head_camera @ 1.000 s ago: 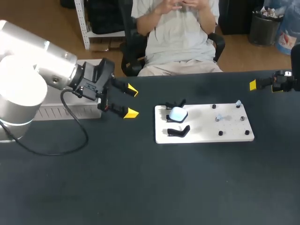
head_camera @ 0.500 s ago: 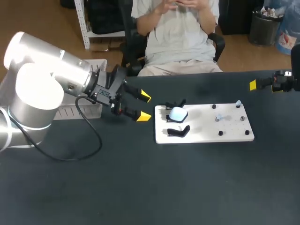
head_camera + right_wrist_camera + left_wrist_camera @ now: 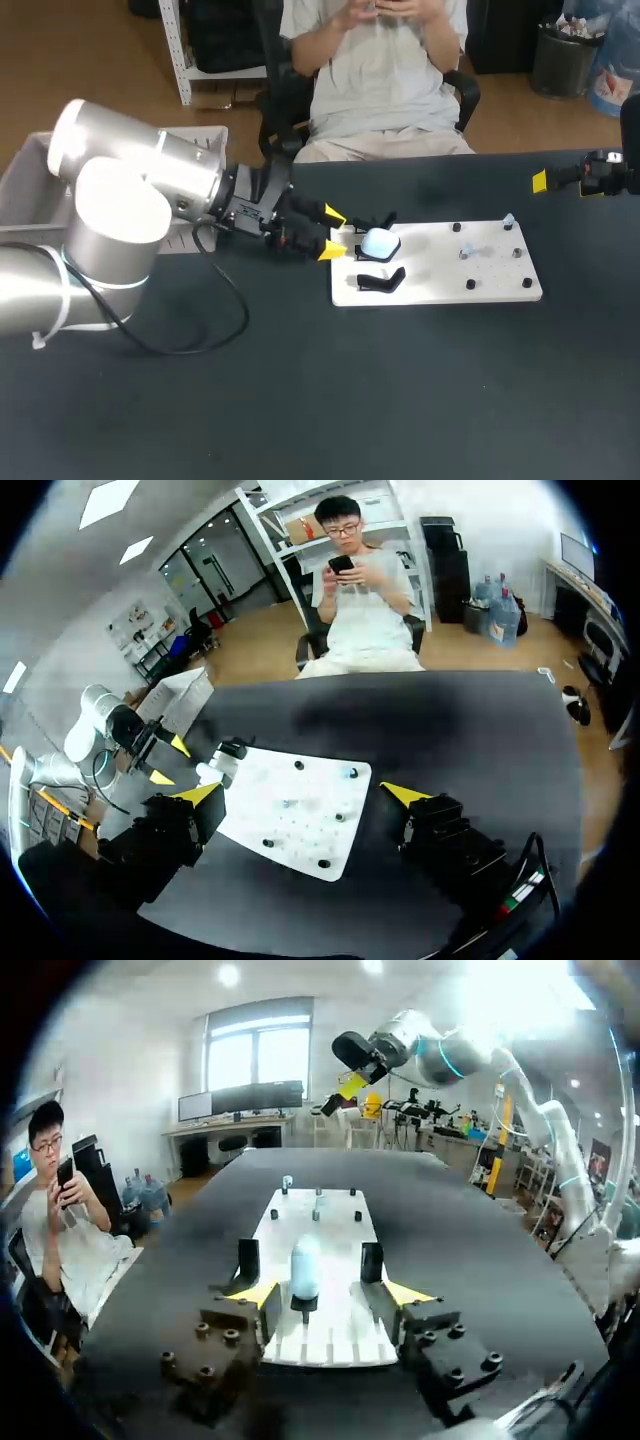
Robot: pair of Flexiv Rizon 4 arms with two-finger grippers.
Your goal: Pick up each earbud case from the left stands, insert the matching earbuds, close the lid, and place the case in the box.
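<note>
White earbud case [image 3: 379, 242] sits at the left end of the white board [image 3: 450, 285] on the desk [image 3: 300, 400]. Left tool [image 3: 333, 232] is partly open just short of it, not touching. Right tool [image 3: 300, 792] is open too, well away.

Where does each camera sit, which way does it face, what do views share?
Head view: above, behind the robot, looking down on the table; left arm and right arm show.
Left wrist view: along the open left gripper toward the earbud case.
Right wrist view: over the open right gripper, across the table.
All share the white board.
</note>
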